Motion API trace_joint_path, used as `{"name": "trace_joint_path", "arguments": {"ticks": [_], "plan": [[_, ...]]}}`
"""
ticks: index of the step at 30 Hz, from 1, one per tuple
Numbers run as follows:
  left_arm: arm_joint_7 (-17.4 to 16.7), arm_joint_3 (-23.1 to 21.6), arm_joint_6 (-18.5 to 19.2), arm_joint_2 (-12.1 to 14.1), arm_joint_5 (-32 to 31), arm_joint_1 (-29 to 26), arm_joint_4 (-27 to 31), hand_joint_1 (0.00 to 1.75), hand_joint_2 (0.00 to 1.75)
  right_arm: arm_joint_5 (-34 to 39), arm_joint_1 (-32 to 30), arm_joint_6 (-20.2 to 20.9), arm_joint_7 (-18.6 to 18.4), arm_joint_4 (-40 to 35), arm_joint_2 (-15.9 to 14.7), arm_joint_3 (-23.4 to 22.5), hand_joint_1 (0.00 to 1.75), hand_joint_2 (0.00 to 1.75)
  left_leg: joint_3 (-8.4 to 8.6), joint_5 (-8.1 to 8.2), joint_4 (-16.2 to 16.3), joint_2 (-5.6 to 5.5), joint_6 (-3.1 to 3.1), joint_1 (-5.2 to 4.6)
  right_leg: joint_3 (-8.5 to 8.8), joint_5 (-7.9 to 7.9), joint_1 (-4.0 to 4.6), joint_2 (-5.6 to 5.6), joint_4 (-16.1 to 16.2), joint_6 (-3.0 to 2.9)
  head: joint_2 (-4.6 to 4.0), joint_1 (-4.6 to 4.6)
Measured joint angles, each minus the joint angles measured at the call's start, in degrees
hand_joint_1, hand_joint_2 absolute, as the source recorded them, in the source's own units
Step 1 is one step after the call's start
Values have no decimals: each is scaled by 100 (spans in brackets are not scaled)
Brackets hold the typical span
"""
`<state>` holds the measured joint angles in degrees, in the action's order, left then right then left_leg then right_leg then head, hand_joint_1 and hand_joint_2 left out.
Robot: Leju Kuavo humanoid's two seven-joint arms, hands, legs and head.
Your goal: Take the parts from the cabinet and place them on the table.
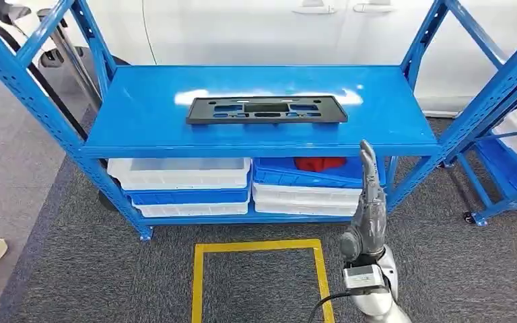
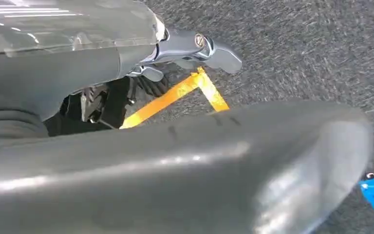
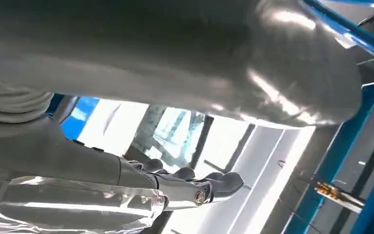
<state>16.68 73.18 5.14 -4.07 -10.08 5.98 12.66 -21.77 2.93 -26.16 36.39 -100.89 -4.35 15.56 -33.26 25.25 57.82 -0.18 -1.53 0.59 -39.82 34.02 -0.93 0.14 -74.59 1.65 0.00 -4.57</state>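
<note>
A: Where's the part, and why is it lying like that?

B: The black plastic part [image 1: 266,110], a long flat bracket with cut-outs, lies flat on the top shelf [image 1: 141,114] of the blue rack [image 1: 437,145], roughly centred and parallel to the front edge. I'd judge it was laid flat and square so it can be reached from the front without turning it.

A: And the right robot hand?

B: The right robot hand [image 1: 369,205] is raised in front of the rack, fingers straight and pointing up, holding nothing (the right wrist view shows the same, fingers [image 3: 209,181] extended with nothing between them). It stands below and to the right of the part, well apart from it, with its fingertips about level with the shelf's front edge.

A: So no contact yet?

B: None. The part is untouched, so the pick seems not yet begun; the robot hand would have to go up over the edge and leftwards to reach it.

A: The left one?

B: The left robot hand [image 2: 195,48] hangs over the grey carpet [image 2: 297,44] near a yellow floor marking [image 2: 175,95]. Its fingers look extended and it carries nothing.

A: Anything else down there?

B: White and blue bins [image 1: 182,182] stacked on the lower shelf, one holding something red [image 1: 319,163].
</note>
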Motion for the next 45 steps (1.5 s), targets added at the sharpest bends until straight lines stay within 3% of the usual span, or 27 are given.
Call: {"name": "trace_joint_path", "arguments": {"ticks": [2,3,4,9,10,13,14,15,16,18,20,23,24,25,27,29,30,31,33,34,35,38,40,41,43,44,45], "plan": [[0,0,-2,-9,0,-6,0,0,0,4,2,-2,0,6,0,-9,0,0,90,65,24,-9,34,9,378,-669,-22,-8,958,-10,0,0],[0,0,-2,-15,0,-4,0,0,0,4,4,-2,0,6,0,-13,0,0,109,98,33,-13,68,8,554,-878,-30,-13,1398,-22,0,2],[0,0,-2,-15,0,7,0,0,0,4,5,0,-2,15,0,-20,0,0,104,130,71,-19,112,-39,611,-779,13,-9,1518,-29,0,2],[7,0,2,-7,0,12,0,0,0,13,-20,53,-4,17,0,-68,0,0,108,181,86,-2,267,-4,649,-782,-12,16,1605,-209,0,0],[11,0,11,-7,0,15,0,0,0,20,-20,83,-4,17,0,-68,0,0,37,311,289,-2,288,0,676,-771,-8,12,1617,-232,0,0],[13,-2,28,-9,-17,1,0,0,0,26,-42,101,-4,28,2,-68,0,0,-586,874,1549,-3,330,9,692,-745,27,-8,1612,-289,0,0],[13,-2,33,-9,-17,-9,0,0,0,46,-50,107,-7,44,2,-68,0,0,-738,900,1811,-3,335,8,696,-738,39,-6,1606,-300,0,0],[13,0,35,-9,-17,-15,0,0,0,52,-55,125,-7,59,2,-68,0,0,-736,781,1753,-3,325,8,708,-728,45,1,1603,-306,0,0],[13,0,35,-7,-9,-16,0,0,0,61,-57,135,-7,63,2,-68,0,0,-621,566,1462,-3,305,6,725,-717,53,10,1600,-303,0,0],[13,-2,48,-2,-9,-10,0,0,0,76,-56,162,-4,66,2,-68,0,0,-170,21,470,-3,221,-2,790,-682,67,18,1601,-285,0,0],[11,-2,52,4,-24,0,0,0,0,89,-51,177,-4,74,2,-68,0,0,12,49,64,0,154,-50,775,-658,101,23,1574,-233,0,0],[15,-2,59,4,-17,2,0,0,0,98,-53,175,2,90,4,-72,0,0,-12,35,62,-8,94,-70,782,-678,74,16,1625,-141,0,0],[15,-2,68,0,-7,-4,0,0,0,100,-48,175,4,87,4,-77,0,0,41,-5,-23,6,50,7,791,-642,98,12,1608,-104,0,0],[24,0,74,0,0,-6,0,0,0,103,-44,175,13,94,4,-79,0,0,70,-9,-54,8,29,-2,757,-562,84,9,1483,-75,0,2],[39,-2,85,0,0,1,0,0,0,103,-39,175,17,105,4,-79,0,0,69,1,-54,14,-6,-3,360,-147,57,10,702,-37,0,2],[44,-2,92,0,0,-3,0,0,0,105,-55,175,18,131,4,-81,0,0,69,14,-50,14,-17,-8,-61,72,26,10,-52,2,0,0],[44,-2,96,0,0,-6,0,0,0,107,-54,177,17,149,5,-81,0,0,78,19,-47,12,-12,-7,-107,-17,9,6,-81,14,0,0],[44,-2,100,0,0,-6,0,0,0,113,-51,177,17,160,5,-81,0,0,91,32,-43,9,-7,-4,-24,-215,-5,0,143,21,0,2],[44,-2,105,-2,0,-11,0,0,0,114,-35,177,17,162,5,-81,0,0,132,67,-17,0,33,3,448,-763,-29,-10,1145,8,0,0],[44,-2,107,-4,0,-9,0,0,0,116,-19,177,17,162,4,-83,0,0,135,87,-4,0,60,3,624,-816,-31,-14,1548,-13,0,2],[44,-2,112,-2,0,-2,0,0,0,114,-11,177,15,162,7,-83,0,0,112,117,40,-8,106,-43,637,-783,11,-12,1593,-39,0,0],[48,-2,116,-2,0,-1,0,0,0,116,-13,177,18,164,9,-83,0,0,141,113,-13,-3,198,-31,623,-773,27,9,1580,-132,0,0],[50,-2,118,9,0,-3,0,0,0,118,-5,177,20,162,13,-87,0,0,133,197,110,0,263,-1,700,-801,-15,1,1661,-214,0,2],[50,-2,118,7,0,1,0,0,0,118,7,179,20,162,15,-87,0,0,8,359,379,-1,284,-2,715,-787,-19,-9,1665,-249,0,0],[50,-2,120,2,-17,-8,0,0,0,118,2,184,20,164,17,-87,0,0,-513,801,1386,1,328,13,728,-769,0,-13,1660,-279,0,0],[50,-2,120,2,-17,-14,0,0,0,118,2,186,20,166,17,-87,0,0,-717,883,1742,1,338,13,733,-758,10,-11,1657,-288,0,0],[50,-2,118,2,-17,-19,0,0,0,118,0,186,20,173,17,-87,0,0,-812,829,1848,1,340,13,747,-745,15,-7,1656,-288,0,0]]}}
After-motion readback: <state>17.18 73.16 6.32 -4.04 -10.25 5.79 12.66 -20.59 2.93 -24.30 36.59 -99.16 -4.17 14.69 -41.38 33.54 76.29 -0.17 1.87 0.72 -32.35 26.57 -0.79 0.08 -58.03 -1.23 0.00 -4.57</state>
